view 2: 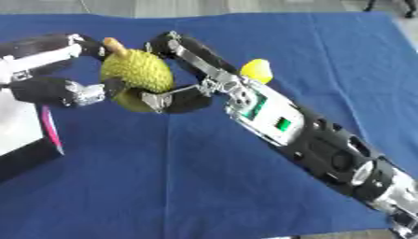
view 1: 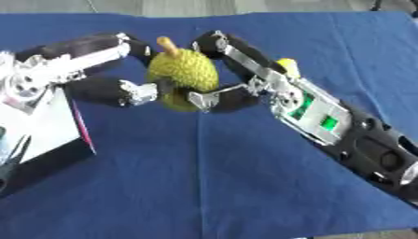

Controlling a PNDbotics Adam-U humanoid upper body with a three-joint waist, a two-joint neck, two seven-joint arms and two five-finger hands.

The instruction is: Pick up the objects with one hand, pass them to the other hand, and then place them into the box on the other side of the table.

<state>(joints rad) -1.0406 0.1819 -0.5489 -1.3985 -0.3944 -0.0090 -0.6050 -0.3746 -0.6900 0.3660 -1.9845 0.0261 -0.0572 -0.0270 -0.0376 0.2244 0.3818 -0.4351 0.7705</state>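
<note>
Yellow-green and bumpy, the durian-like fruit [view 1: 183,77] with its tan stem [view 1: 168,45] pointing up sits between both hands, above the blue cloth [view 1: 228,186] that covers the tabletop. The left hand [view 1: 98,70] comes in from the left side; its fingers [view 1: 135,92] are curled round the fruit's left flank, one above near the stem and one below touching its lower half. The right hand [view 1: 233,74] reaches in from the lower right on a long black arm with green lights; its fingers [view 2: 176,44] arch over the top right of the fruit while a lower one [view 1: 211,98] presses against the underside, so they too are curled round it. The fruit is held up clear of the cloth.

Just behind the right wrist lies a small yellow object [view 2: 256,70] on the cloth. At the left edge a white box [view 1: 45,126] with a dark outer side and a pink edge [view 1: 81,128] stands on the tabletop, near the left arm. Beyond the far edge of the cloth a strip of pale grey floor [view 1: 163,5] shows.
</note>
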